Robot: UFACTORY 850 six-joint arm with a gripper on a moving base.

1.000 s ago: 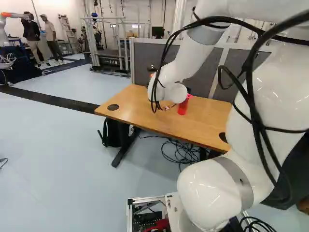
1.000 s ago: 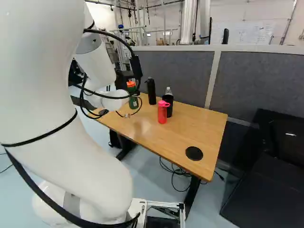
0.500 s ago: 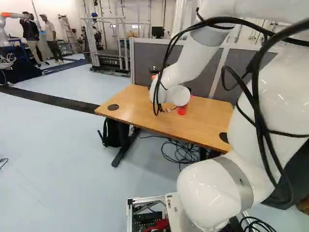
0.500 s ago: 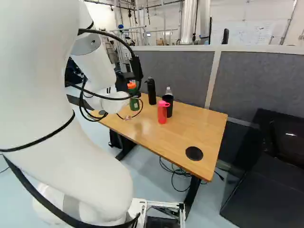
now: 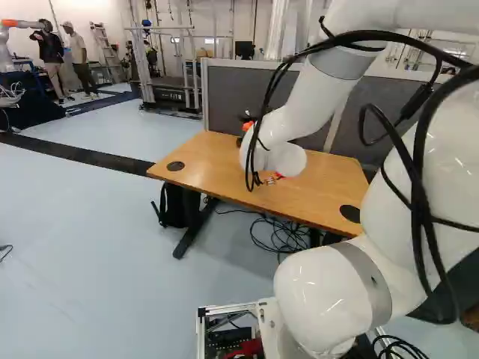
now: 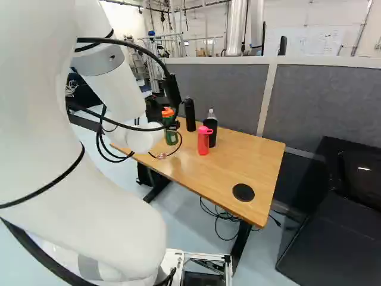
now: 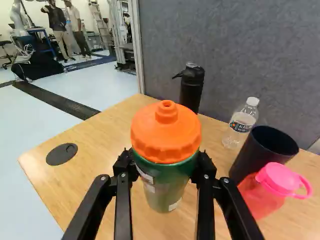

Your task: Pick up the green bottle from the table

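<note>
Nearest, the white arm [image 5: 318, 86] rises from its rounded lowest joint [image 5: 333, 299], with black cables strung along it. Beside the joint is the pale metal frame [image 5: 224, 308] of the base.

The black two-fingered gripper [image 6: 173, 126] is at the table's far-left part in the right base view. In the wrist view the gripper [image 7: 166, 159] stands partly open, its fingers in contact with opposite sides of the green bottle with a ribbed orange lid [image 7: 168, 182], gripping it just below the lid. The bottle is roughly upright, over the wooden tabletop [image 6: 223, 170]; whether its base touches the wood cannot be determined.

Under the table, loose black cables [image 5: 281, 235] lie on the floor, and a black bag [image 5: 174, 206] stands by a table leg.

On the table, a translucent red bottle with a pink looped lid [image 6: 203, 142] is nearest the base of those standing apart from the gripper. Just behind it are an open black cylindrical cup [image 7: 260, 152] and, farther back, a clear plastic bottle with a white cap [image 7: 242, 122]. A tall black bottle with a spout [image 7: 191, 89] stands beyond the green one.

Grey fabric partitions [image 6: 214, 89] line the table's far side. In the left background: a metal-tube frame [image 5: 142, 67] and another robot [image 5: 5, 56].
</note>
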